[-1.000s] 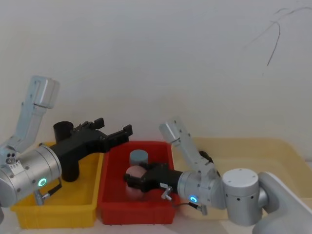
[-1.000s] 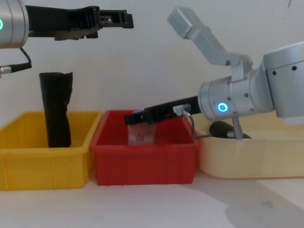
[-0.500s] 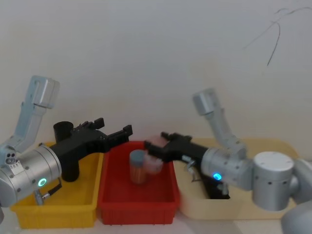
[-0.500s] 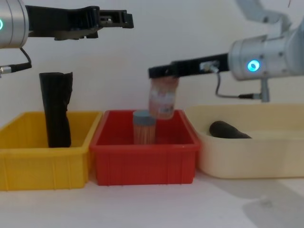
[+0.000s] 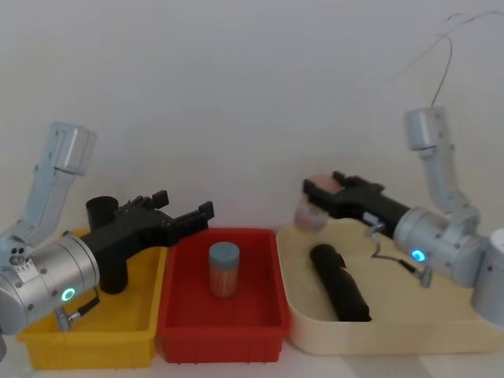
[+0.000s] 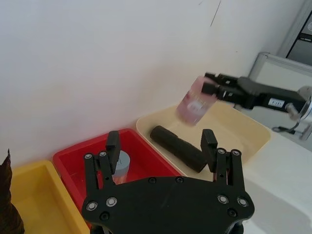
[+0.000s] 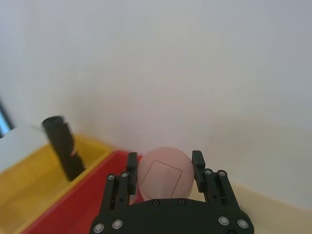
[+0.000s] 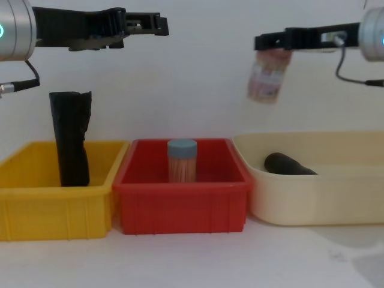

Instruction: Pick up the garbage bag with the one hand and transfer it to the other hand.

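Three plastic bins are sitting in a row on the white table: a yellow bin (image 5: pixel 43 346), a red bin (image 5: pixel 220 339) and a cream tray (image 5: pixel 394 335). Seen from the head camera, the thick black crinkly garbage bag (image 5: pixel 339 281) is lying inside the cream tray, running from about 11 o'clock to 5 o'clock, resting on the tray floor and touched by neither gripper. From the chest camera one rounded end of it (image 8: pixel 288 164) is peeking above the tray wall.

The blue-ringed right gripper (image 5: pixel 319 193) is hanging in the air above the tray's 11 o'clock corner, well apart from the bag, with its jaws closed on a pink translucent container (image 8: pixel 267 75) with a printed label, which is dangling below the fingers. From the right wrist camera the fingers (image 7: pixel 197 168) are pressing on both sides of the container's rounded pink top (image 7: pixel 163 170).

The green-ringed left gripper (image 5: pixel 189 214) is hovering high above the seam between the yellow and red bins, jaws spread wide and holding nothing.

A slimmer black roll with a ragged top (image 8: pixel 71 138) is standing upright in the yellow bin. A blue-capped jar of orange sticks (image 5: pixel 224 268) is standing upright in the middle of the red bin.
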